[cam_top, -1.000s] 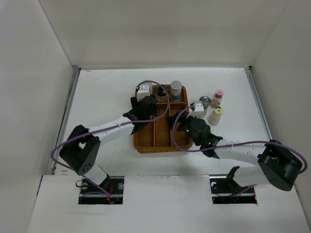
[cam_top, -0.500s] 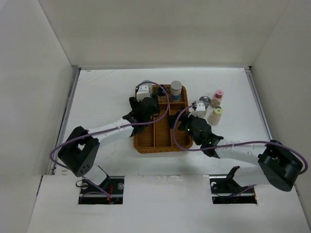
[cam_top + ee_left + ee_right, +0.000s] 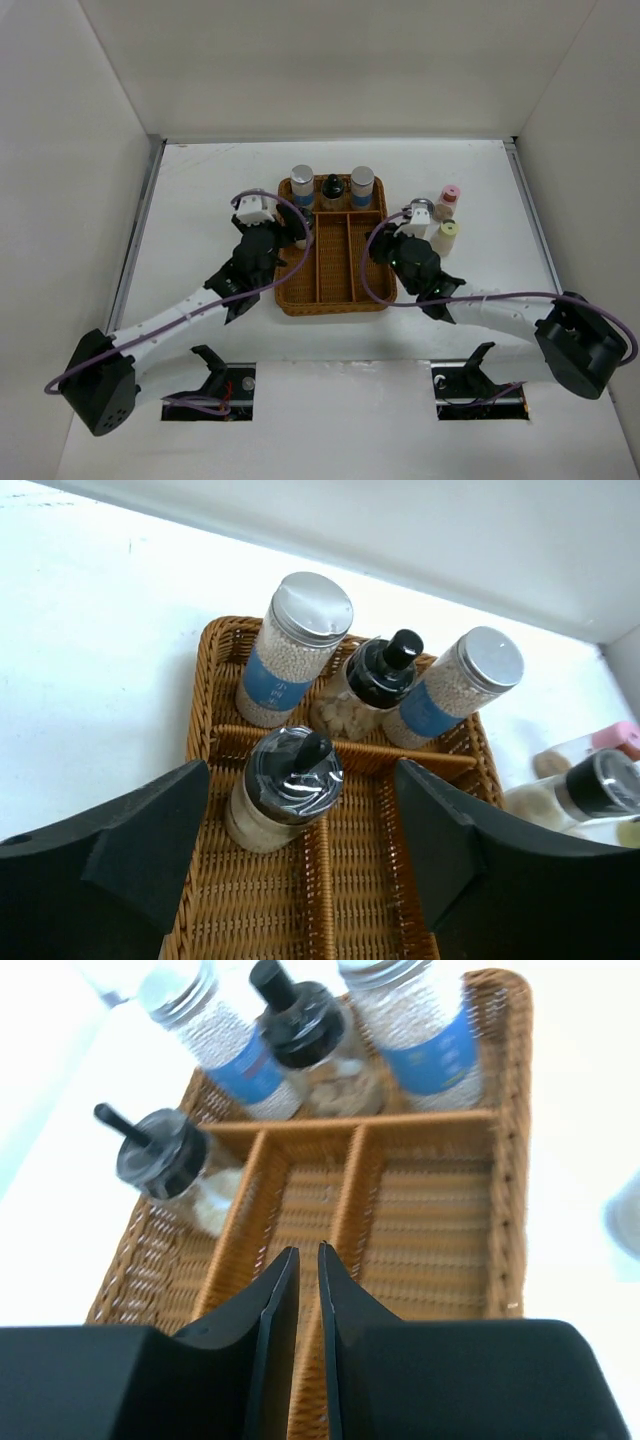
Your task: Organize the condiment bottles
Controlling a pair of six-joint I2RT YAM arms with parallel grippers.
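The wicker tray (image 3: 336,290) holds three condiment bottles in its back row: a blue-labelled one (image 3: 302,185), a black-capped one (image 3: 332,190) and a second blue-labelled one (image 3: 362,185). A fourth, black-capped bottle (image 3: 288,785) stands upright in the tray's left compartment. My left gripper (image 3: 300,870) is open just near of it, its fingers apart from the bottle on both sides. My right gripper (image 3: 308,1252) is shut and empty, over a tray divider. Three more bottles stand right of the tray, capped silver (image 3: 421,209), pink (image 3: 449,197) and yellow (image 3: 445,235).
White walls close in the table on three sides. The tray's middle and right long compartments (image 3: 430,1230) hold nothing. My right arm (image 3: 480,305) lies along the near right of the table, my left arm (image 3: 170,320) along the near left.
My left gripper has risen by the tray's back left, leaving the black-capped bottle standing in the left compartment. My right gripper has closed.
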